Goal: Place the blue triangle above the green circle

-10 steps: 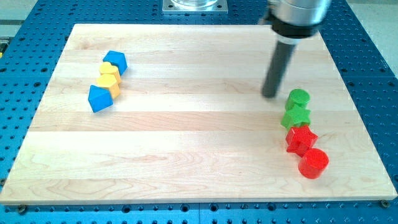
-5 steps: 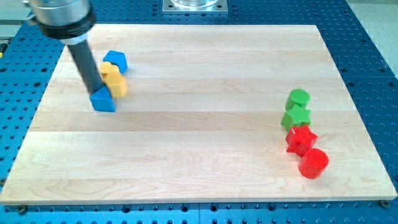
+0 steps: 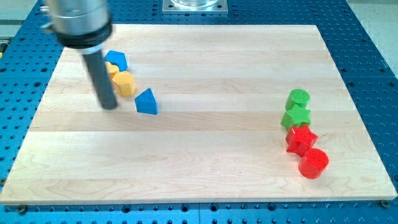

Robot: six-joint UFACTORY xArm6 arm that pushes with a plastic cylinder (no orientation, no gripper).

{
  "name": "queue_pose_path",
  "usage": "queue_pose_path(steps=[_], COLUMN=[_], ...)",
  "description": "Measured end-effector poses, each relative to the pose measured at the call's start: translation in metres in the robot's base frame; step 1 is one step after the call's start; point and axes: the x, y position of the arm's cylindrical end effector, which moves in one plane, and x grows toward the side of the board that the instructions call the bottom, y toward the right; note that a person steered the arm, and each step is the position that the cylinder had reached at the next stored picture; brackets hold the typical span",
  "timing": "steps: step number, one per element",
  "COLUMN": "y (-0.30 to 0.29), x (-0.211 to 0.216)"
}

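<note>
Camera view: early step in hand, by the look of it — pushing the blue triangle [image 3: 147,102] across the table [image 3: 205,149] toward the green circle [image 3: 299,97]. Blue triangle lying left of centre, well apart from the green circle, which sits far off at its 3 o'clock, at the head of a short column: green star [image 3: 296,116] touching below it, then red star [image 3: 301,138], then red cylinder [image 3: 313,163] at the foot. My tip [image 3: 109,106] standing at 9 o'clock of the blue triangle, near but apart from it, a strip of bare wood between. No fingers on this rod, so nothing to open, close or hold. At 12 o'clock of my tip, a cluster: orange hexagon [image 3: 125,83], a yellow block [image 3: 111,69] half hidden behind the rod, shape unclear, and a second blue block [image 3: 116,60] at the top.

Next move, as a judgement: closing from the 9 o'clock side and driving the blue triangle toward 3 o'clock, slightly up, ending at 12 o'clock of the green circle without nudging that column.

No brands, labels or writing legible anywhere.
</note>
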Motion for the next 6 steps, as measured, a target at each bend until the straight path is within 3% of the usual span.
queue_pose_path(steps=[1, 3, 4, 5, 6], y=[0.056, 0.179, 0.208, 0.196, 0.172], x=[0.005, -0.037, -0.046, -0.052, -0.021])
